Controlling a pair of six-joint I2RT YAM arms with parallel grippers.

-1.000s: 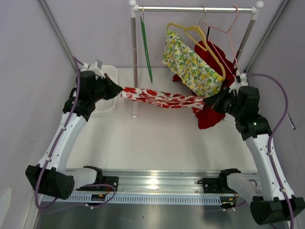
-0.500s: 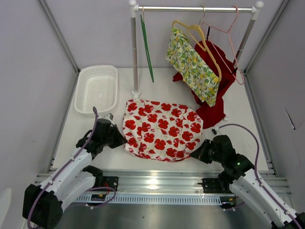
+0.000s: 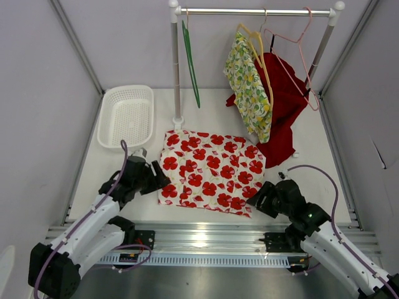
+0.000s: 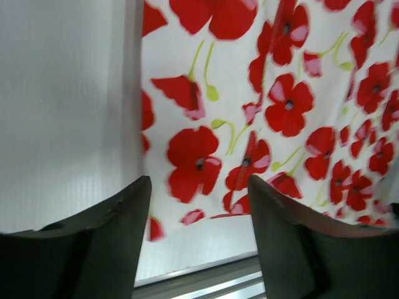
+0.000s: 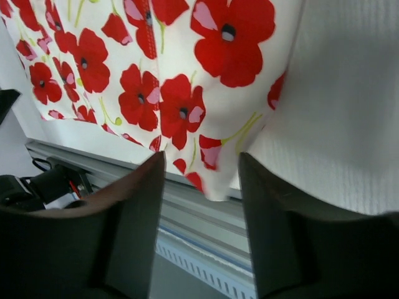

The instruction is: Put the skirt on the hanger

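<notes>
The skirt (image 3: 212, 171), white with red poppies, lies spread flat on the table. My left gripper (image 3: 161, 179) is at its near left corner, open, with the hem (image 4: 262, 112) showing past its fingers (image 4: 106, 243). My right gripper (image 3: 259, 200) is at the near right corner, also open. A loose corner of the skirt (image 5: 215, 180) lies between its parted fingers (image 5: 131, 218), and neither one pinches it. A green hanger (image 3: 191, 62) hangs bare on the rail at the back.
A white basket (image 3: 126, 115) stands at the back left. The rack's pole (image 3: 176, 68) rises just behind the skirt. A yellow-green garment (image 3: 249, 93) and a red one (image 3: 283, 106) hang on the rail at the right. A metal rail (image 3: 199, 240) runs along the near edge.
A second ago both grippers held the skirt stretched in the air by the rack. It then came down onto the table, and now both have opened and let it go.
</notes>
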